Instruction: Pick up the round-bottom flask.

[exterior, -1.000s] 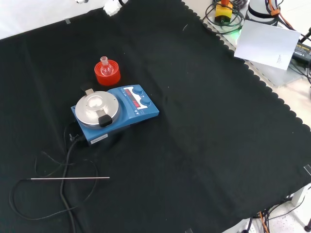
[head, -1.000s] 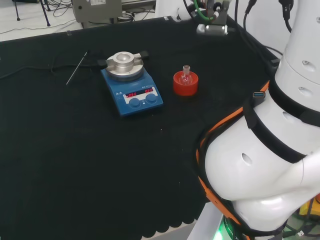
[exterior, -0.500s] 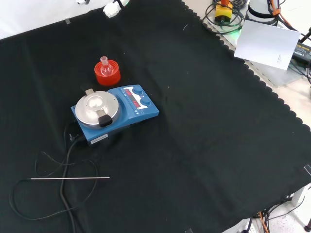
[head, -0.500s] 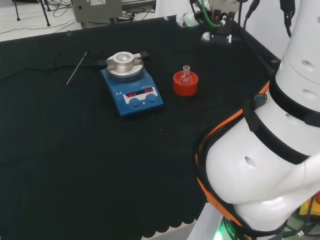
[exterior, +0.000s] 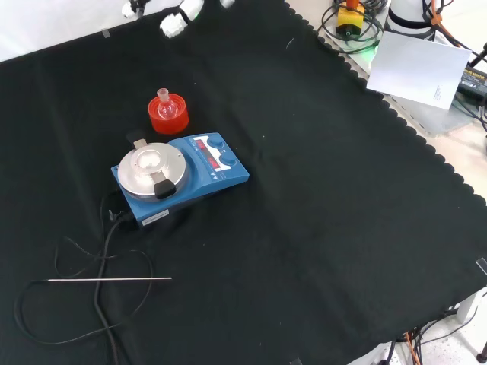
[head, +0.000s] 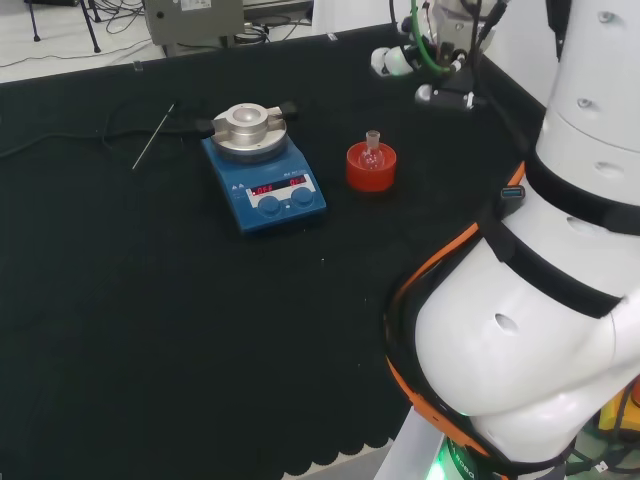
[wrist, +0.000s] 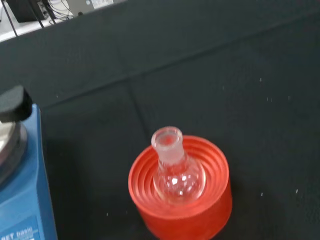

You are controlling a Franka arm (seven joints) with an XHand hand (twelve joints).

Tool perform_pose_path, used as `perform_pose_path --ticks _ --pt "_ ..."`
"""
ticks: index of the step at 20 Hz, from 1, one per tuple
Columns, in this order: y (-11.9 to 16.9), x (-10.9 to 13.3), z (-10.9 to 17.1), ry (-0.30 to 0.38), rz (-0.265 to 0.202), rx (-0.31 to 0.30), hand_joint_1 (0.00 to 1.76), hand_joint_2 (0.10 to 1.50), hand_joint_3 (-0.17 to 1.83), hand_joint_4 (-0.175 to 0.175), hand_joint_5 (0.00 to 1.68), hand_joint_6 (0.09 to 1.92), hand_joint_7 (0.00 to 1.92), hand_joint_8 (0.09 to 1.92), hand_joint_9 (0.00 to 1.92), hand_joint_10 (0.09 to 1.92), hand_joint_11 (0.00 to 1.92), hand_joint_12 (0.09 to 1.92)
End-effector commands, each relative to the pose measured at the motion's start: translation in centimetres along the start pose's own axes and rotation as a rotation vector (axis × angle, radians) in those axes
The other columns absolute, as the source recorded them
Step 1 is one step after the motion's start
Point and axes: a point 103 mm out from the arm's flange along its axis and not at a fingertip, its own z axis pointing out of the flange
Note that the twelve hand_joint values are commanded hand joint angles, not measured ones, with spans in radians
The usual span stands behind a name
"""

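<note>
A small clear round-bottom flask point(head: 373, 150) stands upright in a red ribbed ring stand point(head: 371, 171) on the black cloth, to the right of a blue stirrer plate in the head view. The front view has the flask point(exterior: 163, 103) and the stand point(exterior: 168, 119) just beyond the stirrer. The wrist view looks down on the flask point(wrist: 176, 176) in its stand point(wrist: 186, 212), neck up, with nothing touching it. The hand point(head: 389, 60) hangs above the cloth, beyond and right of the flask in the head view. Its white fingertips point(exterior: 172, 23) enter at the front view's top, spread apart and holding nothing.
A blue stirrer plate point(head: 266, 187) with a round metal top sits close beside the stand, also seen in the front view point(exterior: 199, 176) and the wrist view point(wrist: 17, 205). A thin metal rod point(exterior: 110, 280) and a black cable point(exterior: 103, 251) lie past it. The arm's white links point(head: 540, 300) stand at the head view's right.
The hand has come lower and nearer the flask: more of its fingertips show at the front view's top. The flask, stand and stirrer have not moved.
</note>
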Motion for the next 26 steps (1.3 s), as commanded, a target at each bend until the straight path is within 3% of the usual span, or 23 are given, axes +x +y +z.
perform_pose_path --ticks 1,15,19,26 --pt "0.7 3.3 8.1 0.057 -0.001 0.092 0.59 0.88 0.39 -0.034 0.44 0.09 0.29 0.61 0.45 0.65 0.14 1.36" --pt "0.5 3.5 11.1 0.05 0.028 0.126 0.64 0.84 0.41 -0.034 0.45 0.09 0.29 0.62 0.44 0.66 0.15 1.36" --pt "0.5 2.0 12.0 0.114 0.064 0.128 0.65 0.84 0.42 -0.034 0.45 0.09 0.29 0.62 0.44 0.66 0.15 1.35" --pt "0.7 0.3 12.6 0.122 0.087 0.132 0.66 0.83 0.43 -0.035 0.46 0.09 0.29 0.62 0.44 0.66 0.15 1.35"
